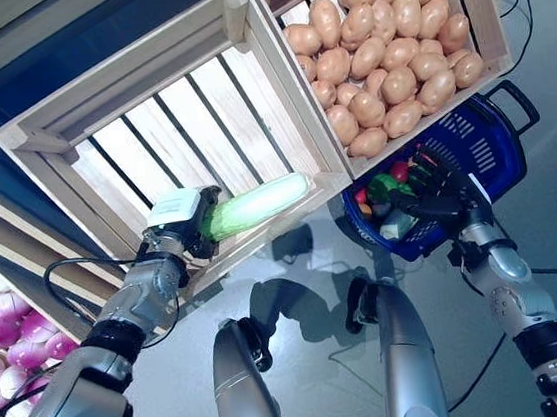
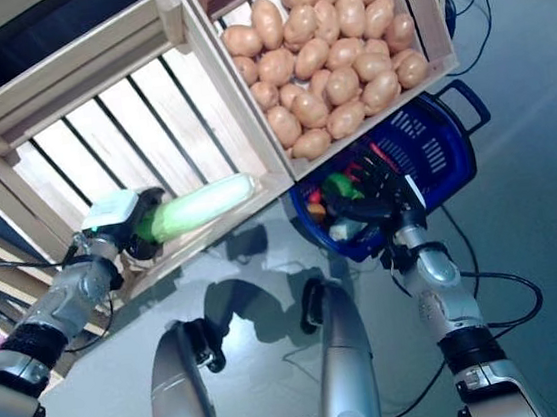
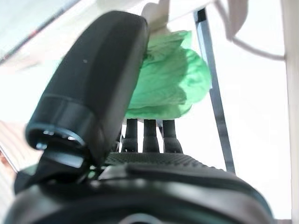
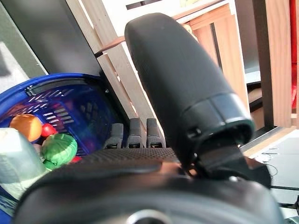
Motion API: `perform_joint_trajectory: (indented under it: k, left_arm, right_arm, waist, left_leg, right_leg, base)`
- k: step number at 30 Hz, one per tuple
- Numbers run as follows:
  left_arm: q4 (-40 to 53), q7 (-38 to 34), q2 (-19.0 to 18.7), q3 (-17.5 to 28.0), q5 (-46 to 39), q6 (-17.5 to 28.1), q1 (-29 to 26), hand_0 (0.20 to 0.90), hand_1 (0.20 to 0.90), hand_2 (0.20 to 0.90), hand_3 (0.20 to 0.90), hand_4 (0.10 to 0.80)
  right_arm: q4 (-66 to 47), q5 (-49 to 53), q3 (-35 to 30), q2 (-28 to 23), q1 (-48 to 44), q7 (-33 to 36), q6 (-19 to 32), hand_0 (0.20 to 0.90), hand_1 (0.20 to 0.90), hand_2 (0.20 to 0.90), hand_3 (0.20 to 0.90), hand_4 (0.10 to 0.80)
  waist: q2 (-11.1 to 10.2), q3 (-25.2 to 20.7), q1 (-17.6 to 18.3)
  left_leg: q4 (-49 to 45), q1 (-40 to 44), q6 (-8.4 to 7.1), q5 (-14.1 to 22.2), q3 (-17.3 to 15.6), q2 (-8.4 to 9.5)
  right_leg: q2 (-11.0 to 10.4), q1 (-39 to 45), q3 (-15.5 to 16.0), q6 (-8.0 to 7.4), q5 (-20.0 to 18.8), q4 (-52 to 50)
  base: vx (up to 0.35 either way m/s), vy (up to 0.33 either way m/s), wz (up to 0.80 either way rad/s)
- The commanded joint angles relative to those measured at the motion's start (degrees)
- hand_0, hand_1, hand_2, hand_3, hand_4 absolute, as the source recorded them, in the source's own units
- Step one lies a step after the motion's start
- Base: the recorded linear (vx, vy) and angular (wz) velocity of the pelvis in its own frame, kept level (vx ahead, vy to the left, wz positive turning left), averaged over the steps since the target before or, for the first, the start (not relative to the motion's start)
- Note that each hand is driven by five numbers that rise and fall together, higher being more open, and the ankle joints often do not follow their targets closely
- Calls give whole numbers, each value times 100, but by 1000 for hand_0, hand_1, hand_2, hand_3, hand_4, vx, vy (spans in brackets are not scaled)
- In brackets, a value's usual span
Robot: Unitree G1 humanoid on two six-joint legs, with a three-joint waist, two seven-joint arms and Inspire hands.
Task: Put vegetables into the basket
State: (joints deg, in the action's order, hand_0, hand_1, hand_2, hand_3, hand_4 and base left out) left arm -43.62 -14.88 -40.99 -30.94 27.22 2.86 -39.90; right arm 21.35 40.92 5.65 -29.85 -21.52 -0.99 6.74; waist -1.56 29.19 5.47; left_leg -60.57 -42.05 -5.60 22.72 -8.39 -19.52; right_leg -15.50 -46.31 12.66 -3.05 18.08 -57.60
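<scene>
A long pale-green cabbage (image 1: 258,206) lies along the front edge inside the otherwise empty wooden crate (image 1: 178,119). My left hand (image 1: 185,229) is open around its leafy end, and the left wrist view shows those green leaves (image 3: 168,79) between the open thumb and fingers. The blue basket (image 1: 478,145) hangs under the potato crate to the right, with several vegetables (image 1: 385,188) inside. My right hand (image 1: 438,195) is open over the basket and holds nothing. In the right wrist view the basket (image 4: 70,93) sits beside that hand with a green and an orange vegetable inside.
A wooden crate full of potatoes (image 1: 381,46) stands right of the empty one, straight above the basket. Purple-white round vegetables (image 1: 4,320) fill a bin at the far left. Grey floor lies below the crates.
</scene>
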Motion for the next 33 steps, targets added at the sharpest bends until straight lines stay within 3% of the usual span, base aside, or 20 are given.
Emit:
perform_joint_trajectory:
  k: [1, 3, 12, 25, 31, 33]
  left_arm:
    - [-552, -130, 29, -24, 29, -168, -373, 808, 808, 808, 808, 739]
    - [-716, -188, 58, -12, 34, -154, -488, 300, 300, 300, 300, 400]
    - [-927, 68, -11, -133, 49, -34, -806, 300, 300, 300, 300, 400]
    - [-905, 271, -91, -182, -433, 230, -708, 300, 300, 300, 300, 400]
    - [-700, 531, -17, 188, -1412, 539, -399, 300, 300, 300, 300, 400]
    - [-512, 771, -17, 390, -2121, 672, -225, 300, 300, 300, 300, 400]
  right_arm:
    - [-317, 161, -91, -17, -515, 74, 720, 900, 900, 900, 900, 800]
    - [-329, 150, -56, -3, -565, 84, 729, 900, 900, 900, 900, 800]
    - [-383, 169, -44, 18, -601, 67, 615, 900, 900, 900, 900, 800]
    - [-346, 185, -88, -61, -573, 109, 610, 900, 900, 900, 900, 800]
    - [-371, 99, -89, -11, -478, 71, 635, 900, 900, 900, 900, 800]
    - [-402, 74, -123, 2, -439, 97, 619, 900, 900, 900, 900, 800]
  waist:
    - [-232, -62, 174]
    - [-256, -80, 192]
    - [-234, -144, 285]
    - [-171, -215, 302]
    - [-137, -313, 263]
    - [-110, -364, 240]
  left_leg:
    - [367, -319, -127, -681, -81, -154]
    - [309, -356, -122, -665, -74, -172]
    - [58, -466, -97, -548, -72, -254]
    - [-4, -433, -80, -486, -63, -248]
    - [140, -262, -79, -517, -78, -222]
    - [200, -191, -85, -531, -81, -216]
  right_leg:
    - [-352, 275, -519, -523, -468, 194]
    - [-351, 248, -533, -521, -464, 160]
    - [-424, 88, -601, -528, -378, -94]
    - [-491, 93, -638, -560, -343, -160]
    - [-521, 243, -599, -564, -348, -63]
    - [-535, 314, -578, -565, -338, -31]
  base:
    - [0, -5, -12]
    - [4, 3, -8]
    - [12, 30, -1]
    - [16, 17, -2]
    - [46, 6, -3]
    - [54, 17, 0]
